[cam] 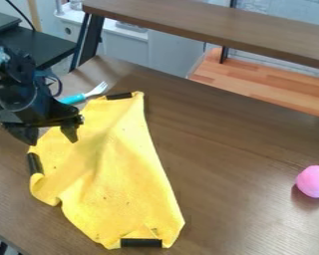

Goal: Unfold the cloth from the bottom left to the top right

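The yellow cloth lies rumpled on the brown worktop, black strips at its edges. Toward its ten o'clock, the fingers hang wide apart, gripping nothing. A blue-handled fork sits near its twelve o'clock end; a pink ball rests toward three o'clock.
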Controlling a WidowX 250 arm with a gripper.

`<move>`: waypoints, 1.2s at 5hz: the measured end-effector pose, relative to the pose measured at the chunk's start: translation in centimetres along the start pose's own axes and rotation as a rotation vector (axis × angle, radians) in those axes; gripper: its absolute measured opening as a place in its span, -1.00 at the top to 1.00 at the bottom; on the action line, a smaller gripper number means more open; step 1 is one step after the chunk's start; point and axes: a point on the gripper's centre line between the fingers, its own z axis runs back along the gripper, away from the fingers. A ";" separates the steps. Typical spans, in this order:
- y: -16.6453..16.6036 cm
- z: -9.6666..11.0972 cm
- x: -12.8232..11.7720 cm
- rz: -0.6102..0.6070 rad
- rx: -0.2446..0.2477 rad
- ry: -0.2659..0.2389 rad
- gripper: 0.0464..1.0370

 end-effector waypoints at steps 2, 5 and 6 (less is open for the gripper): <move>0.9 -1.2 -1.8 0.025 0.053 0.092 -0.93; 3.5 -2.2 -2.1 0.081 0.090 0.102 -0.93; 4.7 -2.8 -1.9 0.106 0.088 0.079 -0.93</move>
